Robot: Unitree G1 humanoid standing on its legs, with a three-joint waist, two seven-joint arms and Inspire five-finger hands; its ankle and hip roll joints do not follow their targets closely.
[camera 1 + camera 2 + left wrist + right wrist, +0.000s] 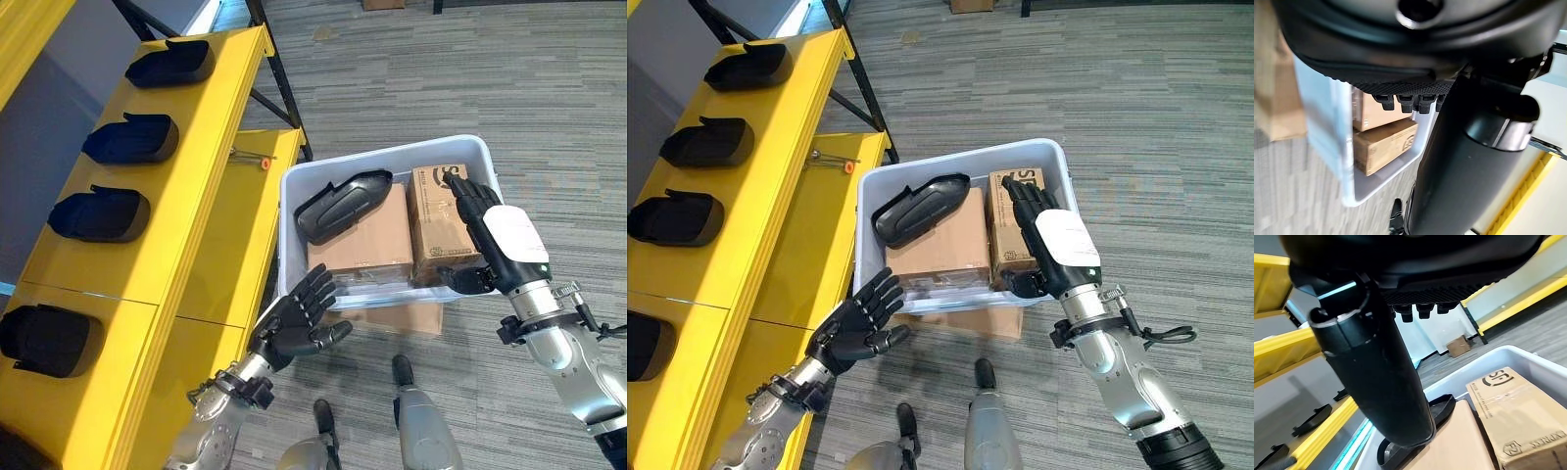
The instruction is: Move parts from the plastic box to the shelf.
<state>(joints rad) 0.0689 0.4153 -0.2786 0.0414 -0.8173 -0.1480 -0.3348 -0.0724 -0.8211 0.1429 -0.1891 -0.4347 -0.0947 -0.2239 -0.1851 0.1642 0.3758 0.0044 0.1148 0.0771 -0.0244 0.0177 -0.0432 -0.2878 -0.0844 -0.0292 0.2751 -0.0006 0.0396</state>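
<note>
Grey carpet under plastic box (294, 211), black part (343, 204) inside, left hand (299, 321) and right hand (485, 235) both released.

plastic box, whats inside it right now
Inside the plastic box a black part lies on a large cardboard box, with a smaller cardboard box beside it. The right hand covers part of that smaller box; the bottom is hidden.

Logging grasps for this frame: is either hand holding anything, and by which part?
Nothing is held. The left hand and right hand are both open; the black part lies untouched in the plastic box.
</note>
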